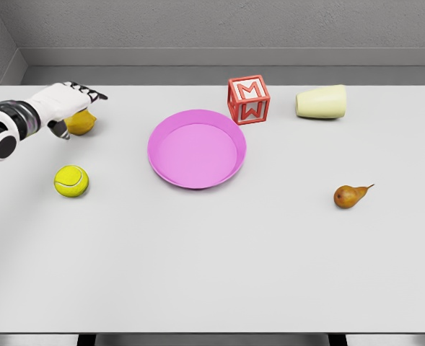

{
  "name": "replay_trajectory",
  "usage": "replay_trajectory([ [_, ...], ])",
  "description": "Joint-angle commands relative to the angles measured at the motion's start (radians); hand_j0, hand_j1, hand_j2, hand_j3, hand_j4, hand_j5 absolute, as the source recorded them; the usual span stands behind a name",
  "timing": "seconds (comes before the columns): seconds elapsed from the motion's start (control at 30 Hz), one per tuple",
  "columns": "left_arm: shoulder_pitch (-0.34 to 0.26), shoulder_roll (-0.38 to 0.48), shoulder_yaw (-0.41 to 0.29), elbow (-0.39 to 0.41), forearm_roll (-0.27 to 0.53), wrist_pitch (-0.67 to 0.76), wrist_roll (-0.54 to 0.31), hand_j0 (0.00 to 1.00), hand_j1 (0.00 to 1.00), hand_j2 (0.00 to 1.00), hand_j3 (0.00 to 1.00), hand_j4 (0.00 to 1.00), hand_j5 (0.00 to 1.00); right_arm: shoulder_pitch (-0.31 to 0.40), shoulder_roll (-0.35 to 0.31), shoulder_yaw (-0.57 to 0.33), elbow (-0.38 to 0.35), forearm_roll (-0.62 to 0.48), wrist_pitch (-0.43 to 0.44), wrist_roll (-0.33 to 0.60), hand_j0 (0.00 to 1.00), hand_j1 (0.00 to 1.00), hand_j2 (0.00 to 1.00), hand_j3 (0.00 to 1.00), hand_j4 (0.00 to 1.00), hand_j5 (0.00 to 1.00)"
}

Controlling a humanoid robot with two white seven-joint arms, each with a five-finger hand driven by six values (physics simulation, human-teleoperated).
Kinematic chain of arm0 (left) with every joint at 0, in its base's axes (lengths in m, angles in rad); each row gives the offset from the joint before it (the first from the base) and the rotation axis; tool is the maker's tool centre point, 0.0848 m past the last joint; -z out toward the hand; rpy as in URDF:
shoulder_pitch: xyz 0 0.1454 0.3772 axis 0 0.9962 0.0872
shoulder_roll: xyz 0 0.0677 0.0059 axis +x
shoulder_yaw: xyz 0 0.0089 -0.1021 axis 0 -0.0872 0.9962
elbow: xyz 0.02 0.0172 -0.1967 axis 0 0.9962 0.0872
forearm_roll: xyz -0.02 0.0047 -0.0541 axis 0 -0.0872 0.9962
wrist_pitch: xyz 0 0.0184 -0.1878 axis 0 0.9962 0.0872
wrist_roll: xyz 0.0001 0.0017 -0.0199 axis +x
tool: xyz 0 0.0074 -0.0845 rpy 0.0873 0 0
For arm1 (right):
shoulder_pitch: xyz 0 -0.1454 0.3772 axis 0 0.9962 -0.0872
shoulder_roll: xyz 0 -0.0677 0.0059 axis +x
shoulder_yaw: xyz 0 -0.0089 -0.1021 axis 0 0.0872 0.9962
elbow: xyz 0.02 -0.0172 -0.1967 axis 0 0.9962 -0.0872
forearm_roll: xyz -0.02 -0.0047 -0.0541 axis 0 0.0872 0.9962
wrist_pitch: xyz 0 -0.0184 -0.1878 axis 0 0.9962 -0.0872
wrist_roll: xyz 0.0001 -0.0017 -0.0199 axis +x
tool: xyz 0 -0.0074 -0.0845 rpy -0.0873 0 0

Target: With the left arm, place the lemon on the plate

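- Your left hand (pixel 66 101) covers the lemon (pixel 81 123) near the table's (pixel 212 274) left edge; whether its fingers grip, you cannot tell.
- The lemon shows dull yellow, half hidden.
- The pink plate (pixel 196 148) sits apart.

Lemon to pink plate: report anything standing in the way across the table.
Nothing visible blocks it. The yellow-orange lemon sits under the white left hand, and the white table between it and the round pink plate is bare. The yellow-green tennis ball lies nearer the camera, off that line.
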Motion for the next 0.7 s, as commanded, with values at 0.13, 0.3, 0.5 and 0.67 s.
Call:
replay_trajectory([
  [0.13, -0.002, -0.033, 0.001, 0.074, -0.007, 0.001, 0.006, 1.00, 1.00, 1.00, 1.00, 1.00, 1.00, 0.000, 0.000, 0.000, 0.000, 0.000, 0.000, -0.001, 1.00, 1.00, 1.00, 1.00, 1.00, 1.00],
  [0.3, -0.003, -0.039, -0.001, 0.084, -0.012, -0.002, 0.006, 1.00, 1.00, 1.00, 1.00, 1.00, 1.00, 0.000, 0.000, 0.000, 0.000, 0.000, 0.000, 0.001, 1.00, 1.00, 1.00, 1.00, 1.00, 1.00],
  [0.5, -0.011, -0.052, -0.001, 0.107, -0.012, 0.001, 0.026, 1.00, 1.00, 1.00, 1.00, 1.00, 1.00, 0.000, 0.000, 0.000, 0.000, 0.000, 0.000, 0.001, 1.00, 1.00, 1.00, 1.00, 1.00, 1.00],
  [0.67, -0.011, -0.064, -0.001, 0.129, -0.013, 0.000, 0.040, 1.00, 1.00, 1.00, 1.00, 1.00, 1.00, 0.000, 0.000, 0.000, 0.000, 0.000, 0.000, 0.001, 1.00, 1.00, 1.00, 1.00, 1.00, 1.00],
])
